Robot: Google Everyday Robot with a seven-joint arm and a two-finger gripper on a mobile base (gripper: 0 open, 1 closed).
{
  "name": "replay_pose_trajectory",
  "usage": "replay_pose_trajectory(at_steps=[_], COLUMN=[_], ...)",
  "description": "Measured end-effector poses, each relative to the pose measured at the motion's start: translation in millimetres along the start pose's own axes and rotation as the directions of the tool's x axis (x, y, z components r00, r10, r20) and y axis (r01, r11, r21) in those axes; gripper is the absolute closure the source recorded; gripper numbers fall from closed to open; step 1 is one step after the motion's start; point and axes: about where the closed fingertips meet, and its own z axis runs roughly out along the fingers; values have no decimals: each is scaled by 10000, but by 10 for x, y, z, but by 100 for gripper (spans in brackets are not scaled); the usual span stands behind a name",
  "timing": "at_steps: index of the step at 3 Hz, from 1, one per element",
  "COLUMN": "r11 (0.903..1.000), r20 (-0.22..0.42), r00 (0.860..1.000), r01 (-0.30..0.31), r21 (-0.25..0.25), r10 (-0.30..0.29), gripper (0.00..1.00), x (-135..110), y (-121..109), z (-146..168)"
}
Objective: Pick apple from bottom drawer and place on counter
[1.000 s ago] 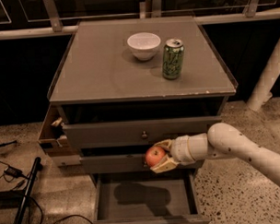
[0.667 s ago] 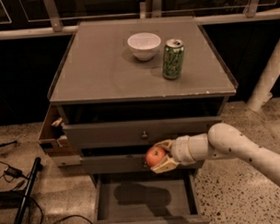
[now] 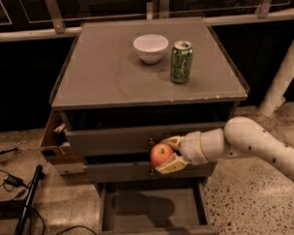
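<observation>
Up a touch from a second ago: your end effector (image 3: 168,154) has lifted the apple (image 3: 161,154) slightly, with everything else where it was. Starting at your far left, dark cables (image 3: 14,184) trail over the speckled floor, and an open cardboard box stands beside the cabinet. Moving in, the grey tabletop (image 3: 101,68) carries a white bowl (image 3: 151,46) near its back. Below it, the bottom drawer (image 3: 184,210) is pulled open, its grey floor showing only a shadow. Directly above that drawer, the apple hangs in the air in front of the two upper drawer fronts (image 3: 118,140), clamped between the end effector's two pale fingers, one over it and one under. Next, a green can (image 3: 181,61) stands upright just right of the bowl. Your white arm (image 3: 264,144) reaches in from the right.
</observation>
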Motion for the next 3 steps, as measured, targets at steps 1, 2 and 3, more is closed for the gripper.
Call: replay_pose_trajectory(at_steps=[1,2,3], r11=[9993,9919,9918], r20=[329,1099,1098], r00=[9989,9863,9863], r01=[332,1189,1191], r21=[196,457,455], r10=[-338,-1233,-1234], gripper=[100,100,100], x=[-714,-1754,-1757], y=[41,97,96], z=[-399,-883,-880])
